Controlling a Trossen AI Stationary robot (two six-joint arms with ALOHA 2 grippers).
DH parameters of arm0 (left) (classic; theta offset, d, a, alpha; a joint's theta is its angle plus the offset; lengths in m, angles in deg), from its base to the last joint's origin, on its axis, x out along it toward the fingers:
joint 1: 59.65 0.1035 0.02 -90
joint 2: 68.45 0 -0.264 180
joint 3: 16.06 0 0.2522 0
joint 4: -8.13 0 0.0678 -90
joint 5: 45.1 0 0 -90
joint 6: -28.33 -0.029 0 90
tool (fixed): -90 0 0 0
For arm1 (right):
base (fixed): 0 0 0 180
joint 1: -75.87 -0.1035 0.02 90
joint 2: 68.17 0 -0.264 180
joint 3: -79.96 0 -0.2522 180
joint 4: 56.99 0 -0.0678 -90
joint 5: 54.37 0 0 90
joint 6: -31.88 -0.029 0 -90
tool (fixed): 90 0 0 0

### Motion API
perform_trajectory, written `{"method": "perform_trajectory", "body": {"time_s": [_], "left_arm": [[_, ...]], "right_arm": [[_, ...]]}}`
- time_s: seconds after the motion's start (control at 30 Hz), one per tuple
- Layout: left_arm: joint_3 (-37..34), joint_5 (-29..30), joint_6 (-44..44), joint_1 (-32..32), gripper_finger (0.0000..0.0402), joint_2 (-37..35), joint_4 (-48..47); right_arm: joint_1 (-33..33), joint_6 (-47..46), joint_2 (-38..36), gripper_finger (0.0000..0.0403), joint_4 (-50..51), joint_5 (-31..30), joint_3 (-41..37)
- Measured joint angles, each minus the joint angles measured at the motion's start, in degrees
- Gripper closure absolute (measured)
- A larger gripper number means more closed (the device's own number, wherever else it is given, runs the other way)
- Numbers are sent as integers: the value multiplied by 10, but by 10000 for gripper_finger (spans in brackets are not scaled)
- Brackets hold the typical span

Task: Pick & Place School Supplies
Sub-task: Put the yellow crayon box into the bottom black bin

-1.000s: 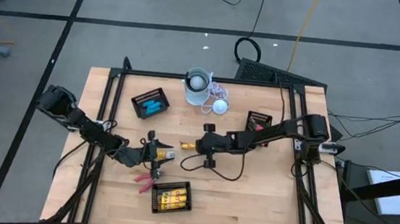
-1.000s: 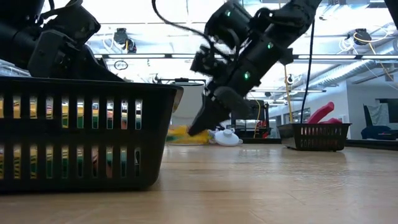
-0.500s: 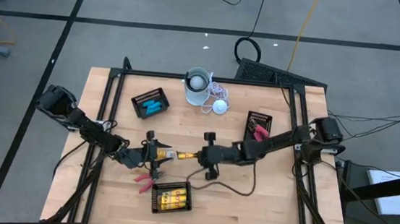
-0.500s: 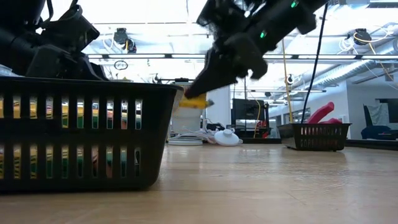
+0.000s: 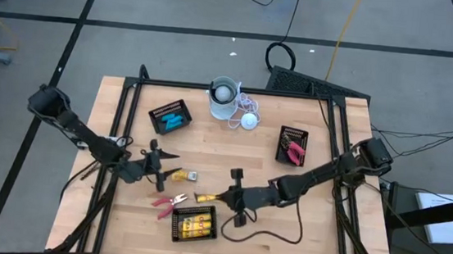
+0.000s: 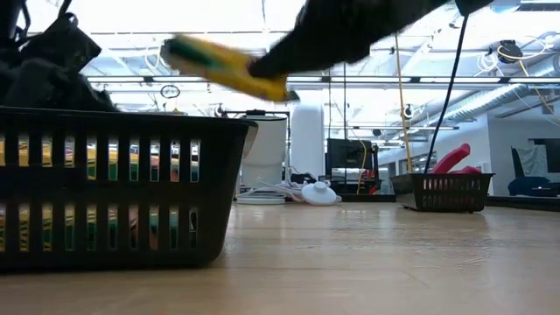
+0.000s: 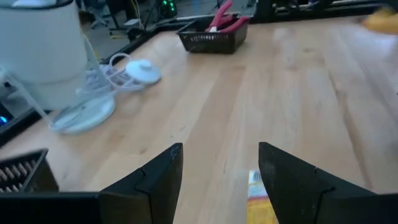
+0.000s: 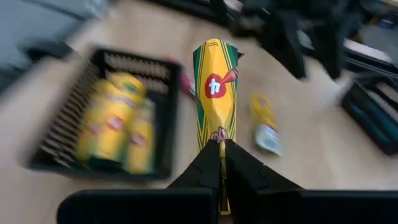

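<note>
While yellow packs [image 5: 193, 224] fill tray [image 5: 176, 230].

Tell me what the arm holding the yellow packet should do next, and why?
Probably carry it a bit farther, over the tray that already holds yellow packs, then let go. The right gripper is pinched shut on the yellow packet, which hangs above the table just short of that tray. The left gripper waits open nearby.

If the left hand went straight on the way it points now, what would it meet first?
Probably the bare table top beyond the loose yellow packet lying on the table just ahead of the left hand; its open fingers frame mostly bare table in the wrist view, though depth is uncertain.
</note>
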Motion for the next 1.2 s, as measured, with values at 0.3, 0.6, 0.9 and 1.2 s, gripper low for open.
{"method": "perform_trajectory", "body": {"time_s": [0.3, 0.6, 0.9, 1.2], "left_arm": [[-46, 1, 27, -18, 188, -68, 1], [-46, 0, 20, -30, 188, -67, 2], [-46, 0, 12, -35, 188, -67, 6], [-46, 0, 10, -34, 188, -67, 5]], "right_arm": [[-7, -52, 34, 402, -69, 88, 24], [-6, -73, 125, 402, -9, 119, 118], [5, -122, 166, 403, 0, 168, 140], [20, -147, 173, 403, 15, 178, 140]]}}
